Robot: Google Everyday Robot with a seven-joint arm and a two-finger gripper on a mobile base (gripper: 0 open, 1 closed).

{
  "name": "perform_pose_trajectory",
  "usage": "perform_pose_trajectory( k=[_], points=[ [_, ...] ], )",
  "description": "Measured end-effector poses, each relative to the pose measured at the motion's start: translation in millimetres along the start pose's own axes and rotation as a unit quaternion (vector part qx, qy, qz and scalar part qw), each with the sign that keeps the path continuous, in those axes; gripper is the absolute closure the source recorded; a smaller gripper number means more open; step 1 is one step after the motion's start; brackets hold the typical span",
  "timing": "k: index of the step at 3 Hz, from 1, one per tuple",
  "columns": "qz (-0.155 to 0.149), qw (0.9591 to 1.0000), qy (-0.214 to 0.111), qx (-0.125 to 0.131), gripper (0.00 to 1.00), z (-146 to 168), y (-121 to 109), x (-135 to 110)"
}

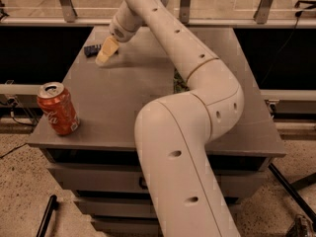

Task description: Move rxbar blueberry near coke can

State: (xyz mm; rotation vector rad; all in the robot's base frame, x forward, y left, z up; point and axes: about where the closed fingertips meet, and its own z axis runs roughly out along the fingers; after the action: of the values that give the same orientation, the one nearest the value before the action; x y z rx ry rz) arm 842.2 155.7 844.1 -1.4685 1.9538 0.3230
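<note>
Grasping step, I judge: the hand (pixel 107 51), still empty, whether open or closed impossible to tell, sits beside the rxbar blueberry (pixel 91 50) at upper left; next comes carrying it down the desk (pixel 123 98) to the coke can (pixel 58 108).

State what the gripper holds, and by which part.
Nothing yet: the gripper sits against one end of the rxbar blueberry, but a grasp is not visible.
</note>
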Motion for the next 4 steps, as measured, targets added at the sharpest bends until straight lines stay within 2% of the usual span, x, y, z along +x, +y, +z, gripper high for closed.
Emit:
perform_pose_trajectory(
  k=[1, 2, 3, 4],
  points=[
    [0.013, 0.9996, -0.01, -0.022, 0.16, 15.7, 3.0, 6.3],
    [0.015, 0.9993, -0.015, -0.029, 0.39, 19.9, 4.5, 5.4],
    [0.015, 0.9993, -0.015, -0.029, 0.63, 16.3, 3.8, 2.4],
    [0.015, 0.9993, -0.015, -0.03, 0.94, 13.5, 3.6, -0.2]
  ],
)
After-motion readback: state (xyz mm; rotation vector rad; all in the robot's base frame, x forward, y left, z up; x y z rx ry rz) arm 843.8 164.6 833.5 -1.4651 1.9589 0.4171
